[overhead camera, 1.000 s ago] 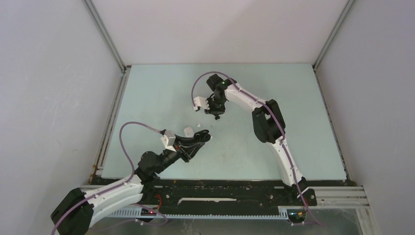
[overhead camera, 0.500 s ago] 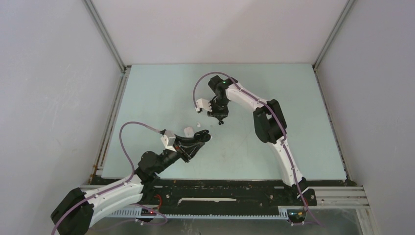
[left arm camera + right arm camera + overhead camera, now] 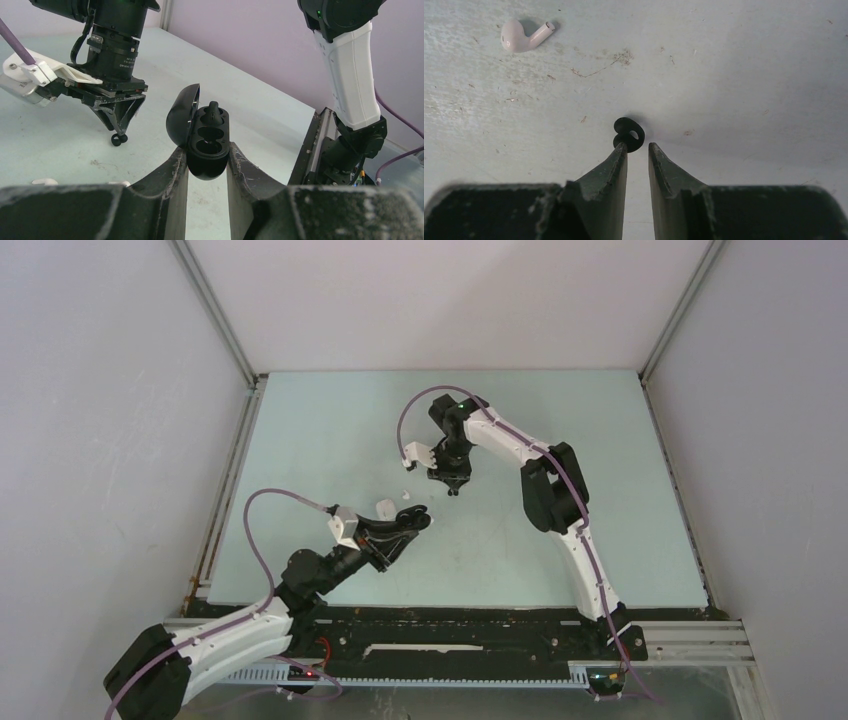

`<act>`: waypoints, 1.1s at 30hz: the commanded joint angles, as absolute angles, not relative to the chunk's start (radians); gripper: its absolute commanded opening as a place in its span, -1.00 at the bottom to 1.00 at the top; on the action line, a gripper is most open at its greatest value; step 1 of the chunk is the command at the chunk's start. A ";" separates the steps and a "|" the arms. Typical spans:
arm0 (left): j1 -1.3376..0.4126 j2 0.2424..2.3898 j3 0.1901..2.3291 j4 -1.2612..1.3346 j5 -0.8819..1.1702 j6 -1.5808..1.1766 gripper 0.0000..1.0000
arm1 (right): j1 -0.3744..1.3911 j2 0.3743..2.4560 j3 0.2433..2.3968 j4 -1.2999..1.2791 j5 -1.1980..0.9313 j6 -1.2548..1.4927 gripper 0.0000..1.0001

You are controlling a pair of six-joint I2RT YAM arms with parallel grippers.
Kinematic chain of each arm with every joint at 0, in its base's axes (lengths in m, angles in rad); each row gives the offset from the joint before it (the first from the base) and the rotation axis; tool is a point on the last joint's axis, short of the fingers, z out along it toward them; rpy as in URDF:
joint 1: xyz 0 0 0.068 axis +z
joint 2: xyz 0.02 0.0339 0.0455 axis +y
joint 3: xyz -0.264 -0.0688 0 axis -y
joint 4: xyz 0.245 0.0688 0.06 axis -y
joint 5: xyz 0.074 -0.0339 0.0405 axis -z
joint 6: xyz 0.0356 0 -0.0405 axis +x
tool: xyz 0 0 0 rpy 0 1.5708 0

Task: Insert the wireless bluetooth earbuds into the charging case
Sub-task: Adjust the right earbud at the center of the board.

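Observation:
My left gripper (image 3: 207, 150) is shut on a black charging case (image 3: 209, 145) with its lid (image 3: 179, 114) open. One black earbud (image 3: 213, 108) sits in the case's far socket; the near socket is empty. Pointing down at the table, my right gripper (image 3: 638, 146) has its jaws a narrow gap apart. A second black earbud (image 3: 628, 134) lies just past its tips, touching the left finger and not between the two. In the left wrist view that earbud (image 3: 119, 139) sits at the right gripper's (image 3: 118, 131) tips, left of the case. A white earbud (image 3: 521, 37) lies on the table.
The top view shows the left gripper (image 3: 418, 520) and case near the table's middle, and the right gripper (image 3: 450, 484) just beyond. A small white object (image 3: 384, 507) lies beside the left fingers. The white earbud (image 3: 405, 493) is close by.
The right gripper has shifted a little to the right and nearer to the case, its tips at about the same height. The left gripper and the case have not moved.

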State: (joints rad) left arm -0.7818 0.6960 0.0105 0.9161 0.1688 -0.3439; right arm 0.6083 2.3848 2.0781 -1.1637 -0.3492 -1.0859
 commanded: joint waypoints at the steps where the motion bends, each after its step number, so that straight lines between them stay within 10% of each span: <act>1: -0.772 0.684 -0.078 0.950 0.182 -0.354 -1.00 | 0.607 2.353 2.069 -1.177 -0.349 -1.067 -0.49; 33: -0.772 0.704 -0.069 0.949 0.195 -0.357 -1.00 | 0.578 2.407 2.121 -1.241 -0.478 -0.979 -0.81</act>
